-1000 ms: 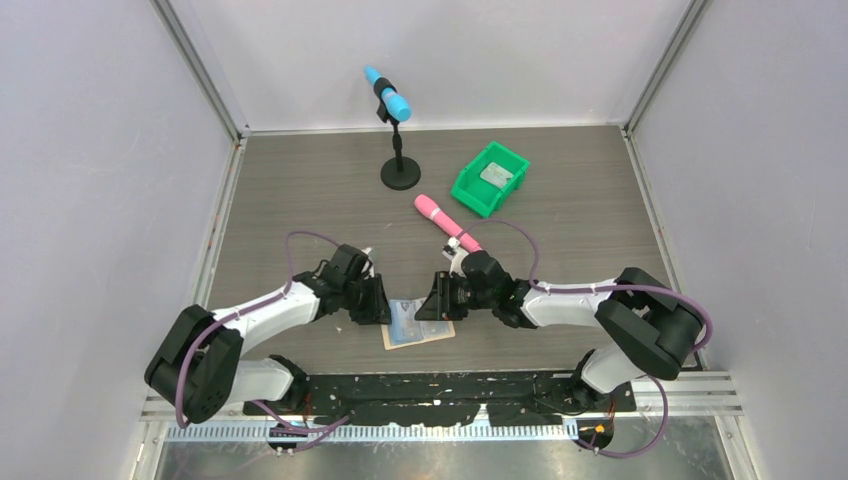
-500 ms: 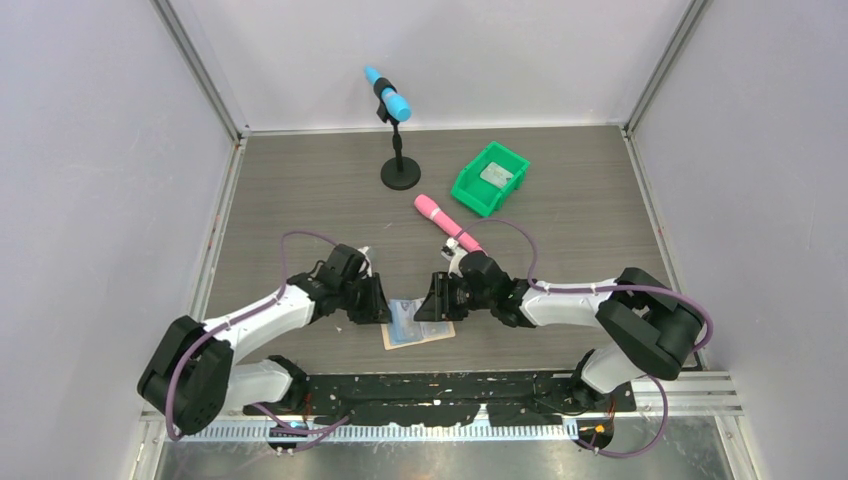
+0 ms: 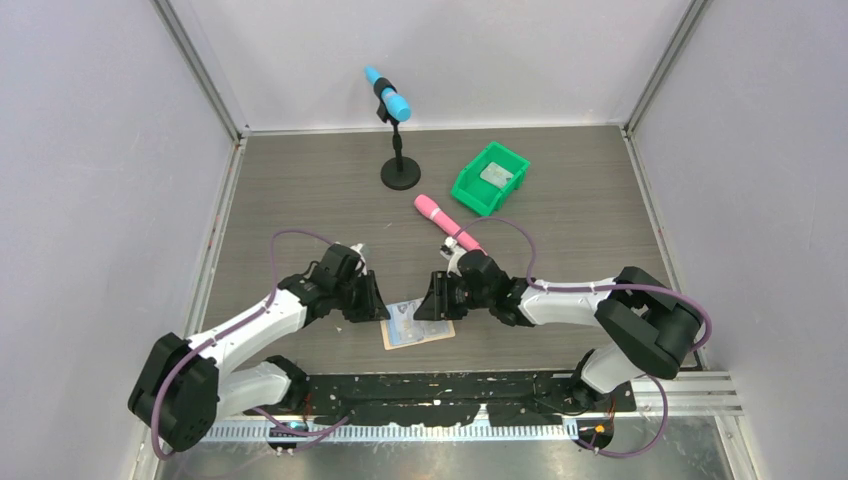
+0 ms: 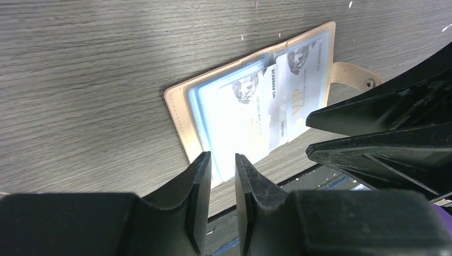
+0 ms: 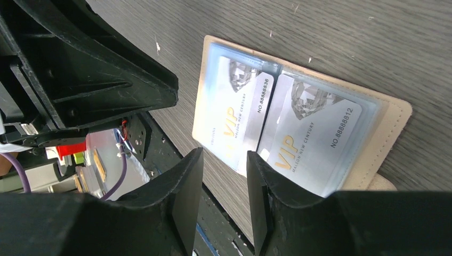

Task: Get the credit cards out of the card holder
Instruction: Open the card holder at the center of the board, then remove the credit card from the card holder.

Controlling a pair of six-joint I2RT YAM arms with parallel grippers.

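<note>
The tan card holder [image 3: 418,328] lies open on the table near the front edge, between my two grippers. In the left wrist view the card holder [image 4: 178,112] shows clear sleeves with pale silvery credit cards [image 4: 250,117] printed "VIP". In the right wrist view the holder [image 5: 394,120] shows two such cards side by side, one [image 5: 234,114] on the left and one [image 5: 314,138] on the right. I see no plain blue card. My left gripper [image 3: 383,304] [image 4: 223,159] hovers at the holder's left edge, jaws slightly apart and empty. My right gripper [image 3: 422,304] [image 5: 225,154] hovers over its right side, open and empty.
A pink microphone [image 3: 445,222] lies just behind the right gripper. A blue microphone [image 3: 388,95] stands on a black stand [image 3: 400,176] at the back. A green bin [image 3: 475,190] holding a pale flat item sits at the back right. The black mounting rail [image 3: 450,385] borders the front.
The left arm's elbow and shoulder have swung left and lower. Both grippers and the card holder stay almost in place.
</note>
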